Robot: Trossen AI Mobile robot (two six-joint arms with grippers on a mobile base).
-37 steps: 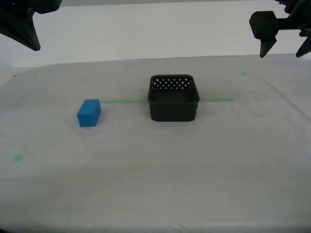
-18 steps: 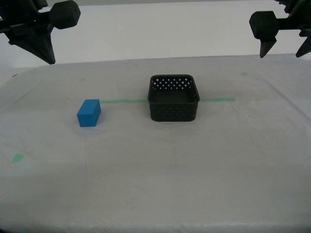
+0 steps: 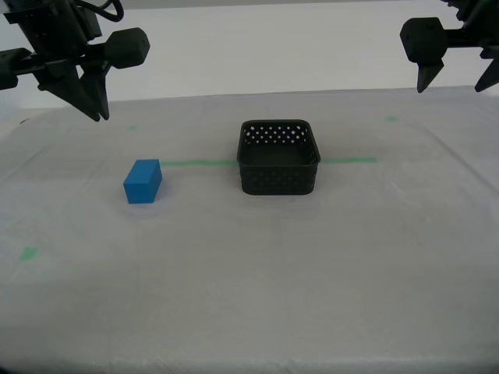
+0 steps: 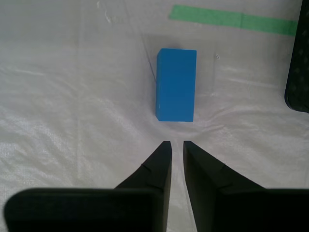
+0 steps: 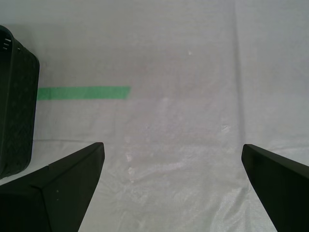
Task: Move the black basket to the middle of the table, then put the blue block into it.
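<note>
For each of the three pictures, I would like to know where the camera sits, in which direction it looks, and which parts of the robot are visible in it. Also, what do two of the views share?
Exterior view: on the robot, off the arms, facing across the table; both grippers hang at the upper corners.
Second wrist view: on my second gripper, looking down at the blue block; its nearly closed fingers show.
First wrist view: on my first gripper, looking down at cloth and green tape; its wide-open fingers show.
Shared: all three show the black basket.

The table (image 3: 257, 296) wears a whitish-grey cloth. The black basket (image 3: 278, 157) sits on it at centre, astride a thin green tape line (image 3: 199, 163). The blue block (image 3: 143, 181) lies at the basket's nine o'clock, well apart.
</note>
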